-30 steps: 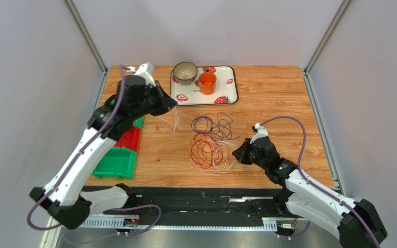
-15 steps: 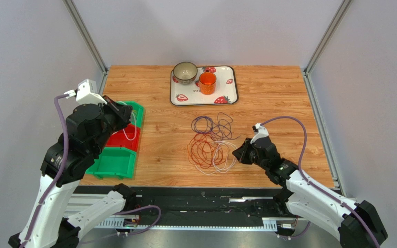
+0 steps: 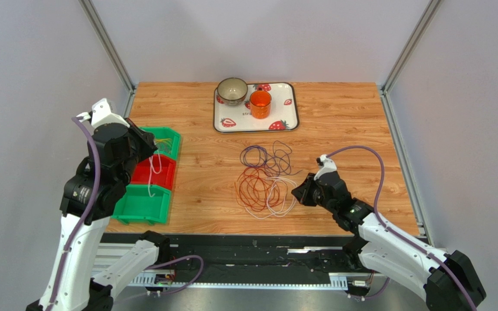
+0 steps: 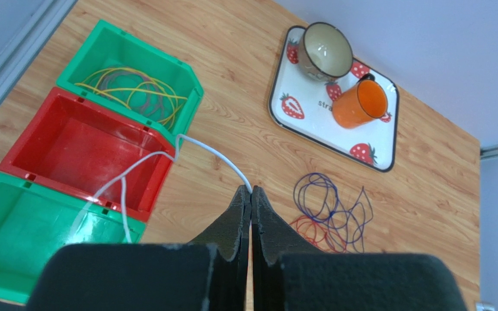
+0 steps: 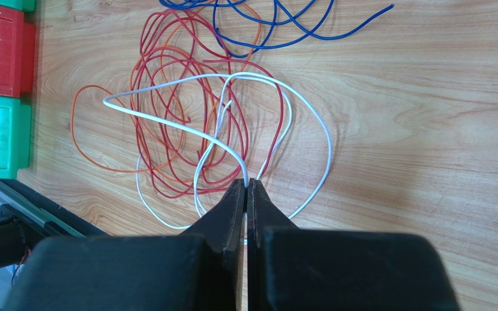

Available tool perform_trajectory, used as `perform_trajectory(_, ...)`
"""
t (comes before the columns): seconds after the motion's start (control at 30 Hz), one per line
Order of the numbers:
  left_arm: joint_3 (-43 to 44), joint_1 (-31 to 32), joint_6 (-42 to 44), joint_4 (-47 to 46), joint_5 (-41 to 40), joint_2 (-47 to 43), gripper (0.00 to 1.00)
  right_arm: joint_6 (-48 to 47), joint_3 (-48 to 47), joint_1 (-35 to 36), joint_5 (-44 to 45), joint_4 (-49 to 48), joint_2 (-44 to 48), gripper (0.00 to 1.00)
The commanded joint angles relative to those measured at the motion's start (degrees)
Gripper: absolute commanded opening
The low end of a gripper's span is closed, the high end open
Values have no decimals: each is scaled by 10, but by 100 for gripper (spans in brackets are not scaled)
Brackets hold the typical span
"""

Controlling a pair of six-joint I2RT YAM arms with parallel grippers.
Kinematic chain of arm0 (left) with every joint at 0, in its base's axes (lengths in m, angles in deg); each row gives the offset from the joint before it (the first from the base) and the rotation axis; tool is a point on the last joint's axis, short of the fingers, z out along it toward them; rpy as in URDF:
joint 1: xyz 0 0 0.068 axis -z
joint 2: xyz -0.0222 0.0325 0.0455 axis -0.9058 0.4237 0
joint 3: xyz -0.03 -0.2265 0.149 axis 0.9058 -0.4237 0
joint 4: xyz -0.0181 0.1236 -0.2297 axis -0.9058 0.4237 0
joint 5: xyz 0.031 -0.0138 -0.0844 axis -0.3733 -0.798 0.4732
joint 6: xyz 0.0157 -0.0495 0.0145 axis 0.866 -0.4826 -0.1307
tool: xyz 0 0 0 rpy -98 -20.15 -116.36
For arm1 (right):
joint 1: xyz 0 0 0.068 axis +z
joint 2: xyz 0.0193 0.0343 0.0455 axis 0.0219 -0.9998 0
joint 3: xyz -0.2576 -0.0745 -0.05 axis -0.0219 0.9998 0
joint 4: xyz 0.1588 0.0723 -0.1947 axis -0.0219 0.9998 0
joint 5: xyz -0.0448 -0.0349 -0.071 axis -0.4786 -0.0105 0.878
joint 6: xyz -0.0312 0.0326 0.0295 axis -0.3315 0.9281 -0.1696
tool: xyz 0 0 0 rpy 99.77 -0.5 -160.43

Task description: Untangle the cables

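So the wooden tabletop [image 3: 349, 123] takes up most of the frame. Along its left edge there's a row of three bins: a green bin [image 4: 142, 52] at the far end with yellow cables [image 4: 135, 91] coiled inside, a red bin [image 4: 70, 139] in the middle, and a second green bin [image 4: 18, 227] nearest the arms.

Top centre is a white strawberry tray [image 3: 251, 123]. The print on it starts "str", and the rest is hidden behind the cup. On it sit a bowl [image 3: 232, 91] and an orange cup [image 3: 260, 102].

The cable tangle [image 3: 264, 181] lies mid-table, just below the tray: red and orange loops, with dark blue-purple ones on the far side.

The left claw [image 4: 251, 194] is pinched tight on a white cable [image 4: 212, 155], which droops over the red bin's rim.

The right claw [image 5: 246, 188] is low at the tangle's right edge, clamped on another white strand [image 5: 167, 123] that loops across the red ones.
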Motion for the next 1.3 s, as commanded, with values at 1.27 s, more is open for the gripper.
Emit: perform_trajectory(1.27,-160,-281,-50,-270,223,23,0,-18,-19,-1,-24,-21,-38,0)
